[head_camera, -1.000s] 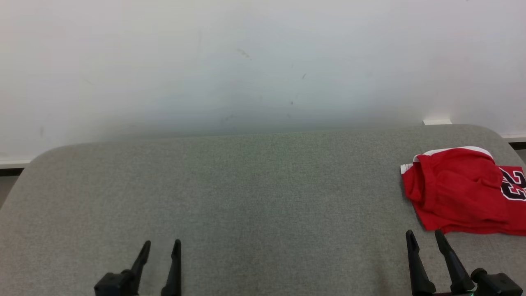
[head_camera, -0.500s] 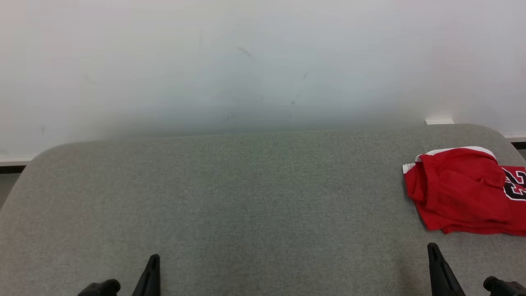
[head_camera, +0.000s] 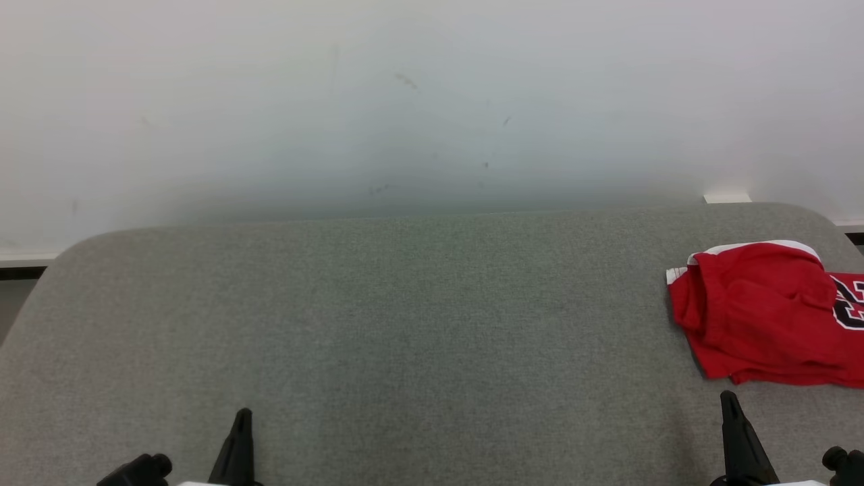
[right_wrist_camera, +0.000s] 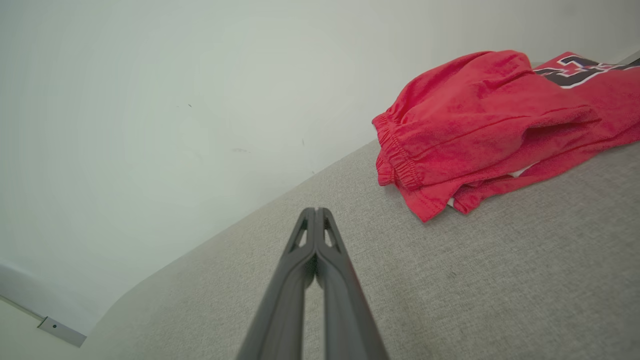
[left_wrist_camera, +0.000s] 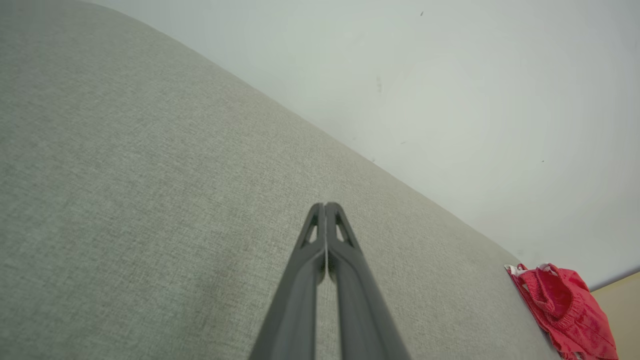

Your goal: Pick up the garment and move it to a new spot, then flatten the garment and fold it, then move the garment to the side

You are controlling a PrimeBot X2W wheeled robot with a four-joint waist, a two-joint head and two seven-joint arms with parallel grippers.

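A folded red fabric garment lies far right on the grey cloth table, left gripper and right gripper both clenched empty.

The left gripper and right gripper sit low, jaws closed.

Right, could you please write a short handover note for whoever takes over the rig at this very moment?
left pincer: shut, empty, above the bare grey table.
right pincer: shut, empty, short of the red garment, not touching it.
The red garment lies roughly folded at the table's right end.
Done: apparently folded and set to the side.
Left: probably nothing, though the fold looks loose and could be tidied.
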